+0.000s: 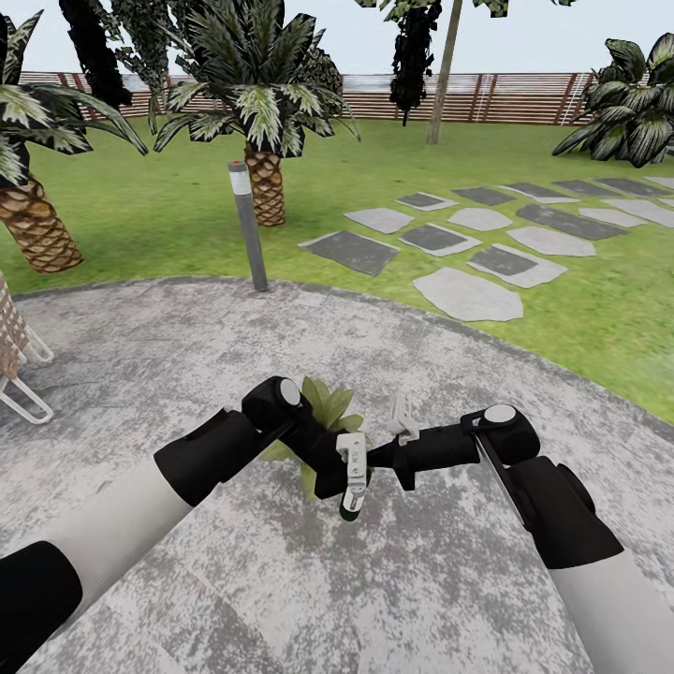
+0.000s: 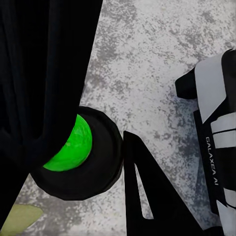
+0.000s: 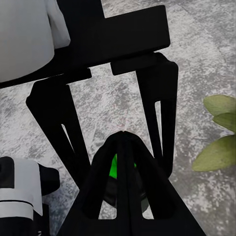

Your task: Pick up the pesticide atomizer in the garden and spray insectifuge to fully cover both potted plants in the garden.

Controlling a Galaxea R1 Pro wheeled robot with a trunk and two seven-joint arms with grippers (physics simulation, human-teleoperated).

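Head view down; wrist views close over paving [image 1: 281, 580]

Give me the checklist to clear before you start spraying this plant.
1. Pesticide atomizer held: ok, the left gripper is closed around it.
2. Potted plant close by: ok, its leaves lie just beneath the left arm, next to the atomizer.
3. Nozzle aimed at the leaves: cannot tell.
4. Right gripper clear of the bottle: cannot tell; its fingers are shut and right beside it.
5. Leaves already covered with spray: cannot tell.
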